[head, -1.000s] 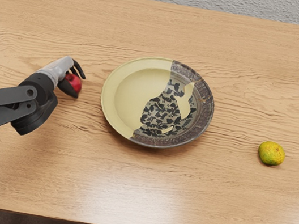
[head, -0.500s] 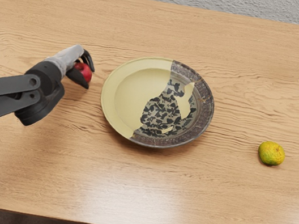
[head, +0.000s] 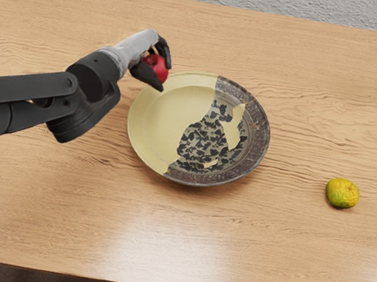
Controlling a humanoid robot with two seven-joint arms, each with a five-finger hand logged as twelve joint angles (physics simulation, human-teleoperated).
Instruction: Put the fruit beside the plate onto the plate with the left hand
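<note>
At the plate (head: pixel 148 128) edge, robot hand (head: pixel 147 56) (fingers curled) grips red fruit (head: pixel 157 67).

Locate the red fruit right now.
Head view, left of centre: the red fruit is gripped by fingers of the left hand, at the upper-left rim of the plate.

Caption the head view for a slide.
Left hand holds the red fruit by the upper-left rim of the plate.

I am seeing the small red fruit (head: pixel 158 66) being gripped in the left hand's (head: pixel 141 53) curled fingers, hanging at the upper-left edge of the round plate (head: pixel 160 118). The plate is lying flat, part cream-yellow, part dark-patterned.
</note>
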